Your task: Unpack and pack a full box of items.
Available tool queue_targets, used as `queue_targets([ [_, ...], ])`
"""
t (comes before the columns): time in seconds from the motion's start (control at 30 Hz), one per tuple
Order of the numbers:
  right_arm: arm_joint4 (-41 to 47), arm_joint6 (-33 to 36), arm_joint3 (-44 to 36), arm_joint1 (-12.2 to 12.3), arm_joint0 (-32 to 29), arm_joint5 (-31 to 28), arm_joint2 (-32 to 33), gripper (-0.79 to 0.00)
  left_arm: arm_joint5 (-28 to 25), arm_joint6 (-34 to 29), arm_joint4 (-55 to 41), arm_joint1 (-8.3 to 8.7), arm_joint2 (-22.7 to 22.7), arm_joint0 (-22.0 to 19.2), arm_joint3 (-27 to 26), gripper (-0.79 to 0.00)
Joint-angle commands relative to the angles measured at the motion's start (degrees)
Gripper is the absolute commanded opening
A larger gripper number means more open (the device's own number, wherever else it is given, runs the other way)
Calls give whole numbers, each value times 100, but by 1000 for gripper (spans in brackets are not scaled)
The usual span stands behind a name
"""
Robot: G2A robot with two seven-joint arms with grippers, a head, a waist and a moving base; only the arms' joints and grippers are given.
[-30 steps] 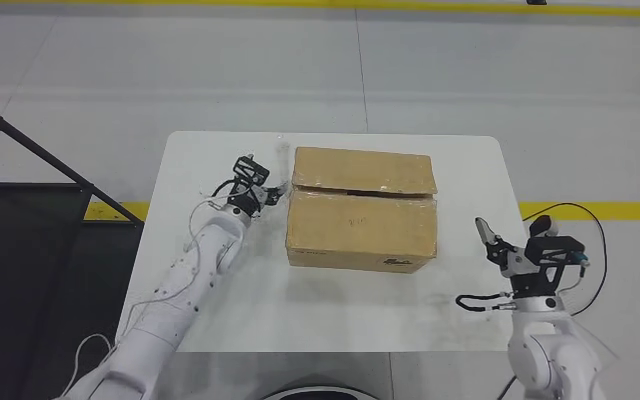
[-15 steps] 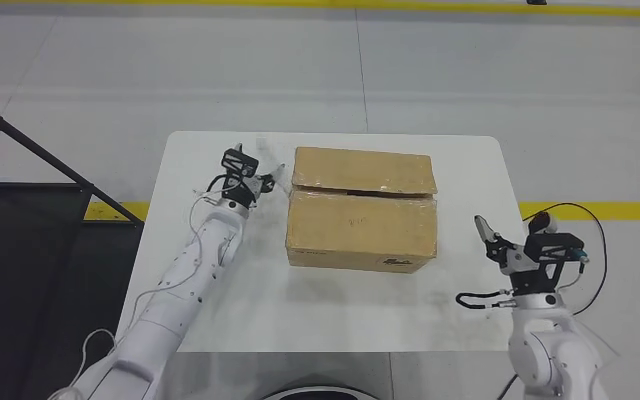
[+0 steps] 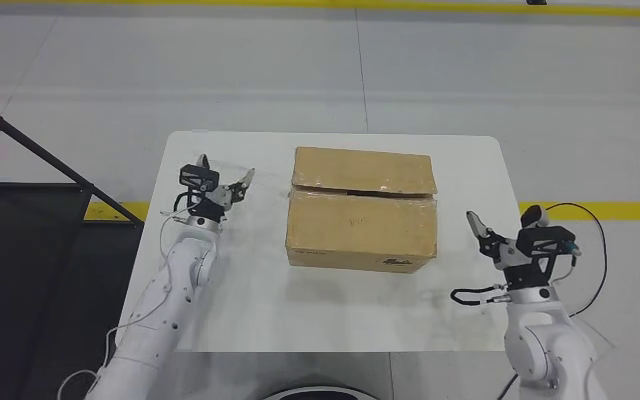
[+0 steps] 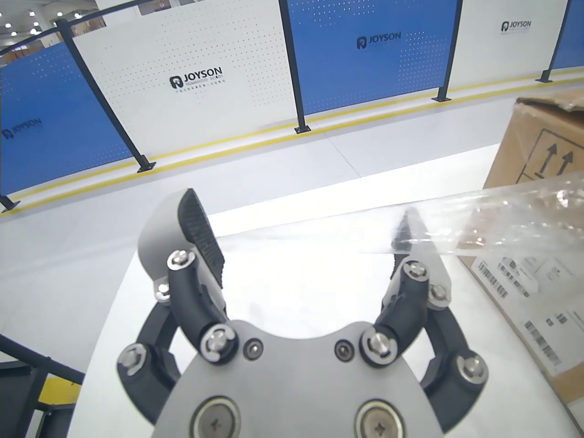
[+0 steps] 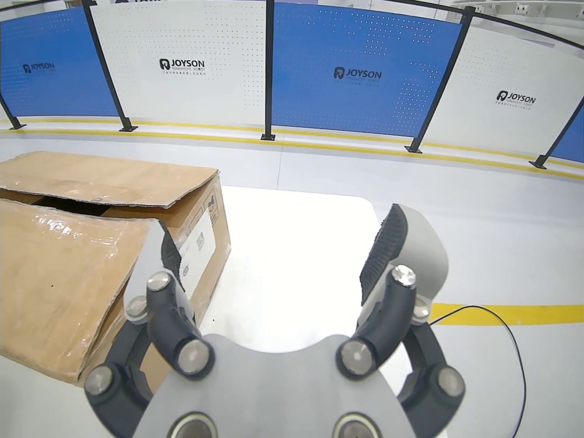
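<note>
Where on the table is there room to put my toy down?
Widest bare patch: the table strip between the box and the near edge. Another lies between the box and the right gripper. Crowded: clear tape stretches from the left gripper towards the box.

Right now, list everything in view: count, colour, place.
box: one, brown cardboard, middle of the table, flaps down with a gap along the seam
tape: one strip, clear, stretched from the box's side to the left claw
table: one, white, under the box
fence panels: several, blue and white, on the floor beyond the table
floor lines: yellow, beside the table and along the foot of the fence
cable: one, black, on the floor by the right arm
left claw: one, grey with black pads, open, beside the box's end, tape on one finger
right claw: one, grey with black pads, open, empty, off the box's other end
</note>
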Motion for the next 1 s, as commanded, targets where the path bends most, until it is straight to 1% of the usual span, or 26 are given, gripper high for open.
queue_targets([
  [0.0, -6, 7, -2, -1, 9, -14, -10, 0, 8, -25, -19, 13, -68, 190, -181, 0],
  [0.2, -13, 4, 4, -3, 16, -42, -12, 0, -20, -152, -148, 28, -205, 662, -609, 0],
  [0.3, -10, -2, 18, -4, 8, -56, -6, 0, -23, -223, -124, 25, -200, 806, -689, 0],
  [0.4, -2, -9, 29, -6, 4, -70, -8, 0, -46, -277, -115, 14, -166, 864, -673, 0],
  [0.57, 1, -25, 31, -10, -18, -75, -15, 0, -109, -401, -121, -5, -117, 843, -537, 0],
  [0.77, 14, -68, 7, -11, -78, -92, 32, 0, -218, -622, -105, -17, -133, 588, -252, 0],
  [0.97, 51, -110, 2, -14, -133, -97, 86, 0, -296, -598, -126, -29, -138, 544, -123, 0],
])
